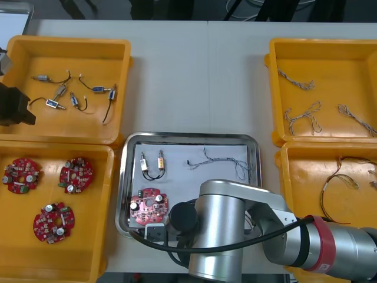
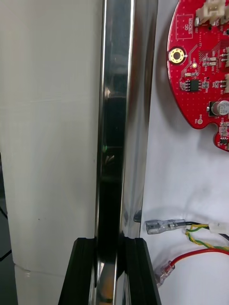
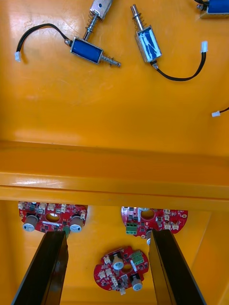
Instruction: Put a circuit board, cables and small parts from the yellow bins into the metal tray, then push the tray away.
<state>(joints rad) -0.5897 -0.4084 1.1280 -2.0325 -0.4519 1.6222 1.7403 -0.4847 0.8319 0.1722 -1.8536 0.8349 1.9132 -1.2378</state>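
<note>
1. Right gripper (image 2: 113,245): its black fingers (image 2: 83,271) are clenched on the near rim of the metal tray (image 2: 117,119). The shiny edge runs up between them.
2. Just inside that rim, on the tray's white floor, you see a round red circuit board (image 2: 205,71) and a red and yellow cable (image 2: 202,236). The cable's clear-sleeved ends lie close to the fingers.
3. Farther into the tray, toward its far side, lie two small metal parts (image 1: 143,164) side by side. A twisted blue and white cable (image 1: 221,158) lies beside them.
4. Judged from these contents, your loading steps are done: board, cables and parts are all in the tray. What is left is the push away across the surface (image 1: 177,76). The grip on the rim suggests that step is in hand, and the tray sits between the yellow bins (image 3: 114,176).
5. Left gripper (image 3: 107,236): it is parked over the left-hand bins with its fingers released and nothing between them. It hangs above the wall that divides the parts bin from the spare boards (image 3: 121,269).
</note>
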